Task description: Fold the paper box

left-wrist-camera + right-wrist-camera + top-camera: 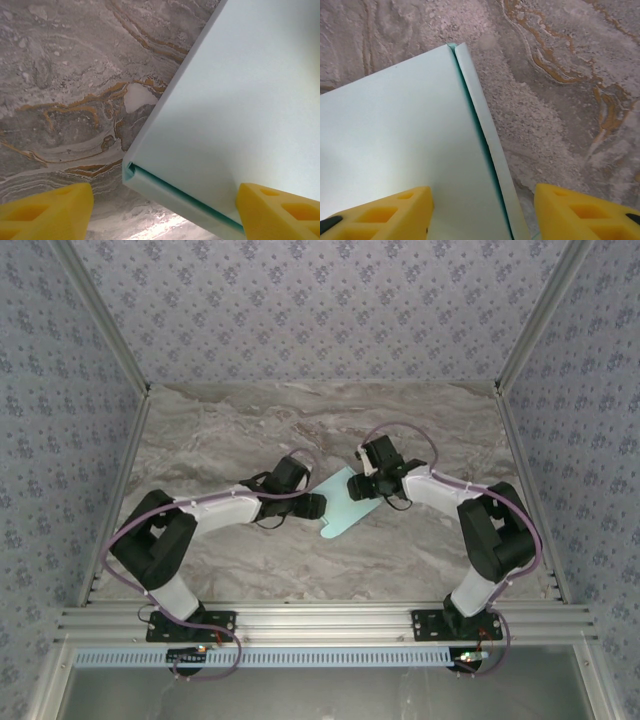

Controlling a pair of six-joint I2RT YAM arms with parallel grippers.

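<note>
Marble-grey and veined with ochre, the table (250,430) carries everything. The paper box (343,510) lies at about its middle, between the two arms. It is a pale turquoise sheet, mostly flat, with a rounded tab pointing toward the table's near edge. It is not yet a container: no walls stand, nothing encloses a space, and nothing lies in it or on it.

The left gripper (315,505) meets the sheet from its left side, and the right gripper (362,488) meets it from its far right side. In the left wrist view the yellow fingers (47,210) are wide apart. Between them sits a corner of the sheet where a narrow strip (170,197) is turned along a crease. The right-hand finger touches or just overlaps the card, and which of the two cannot be told. In the right wrist view the fingers (382,215) also stand wide apart, one over the broad panel and the other over bare table. A creased flap (487,130) runs between them. Neither pair is closed on anything.

The step in hand looks like an early one: working the long side flaps along their creases. The next move likely calls for one gripper to pin the panel while the other raises the flap upright. It should be done gently, since thin card slides and buckles easily on smooth stone.
</note>
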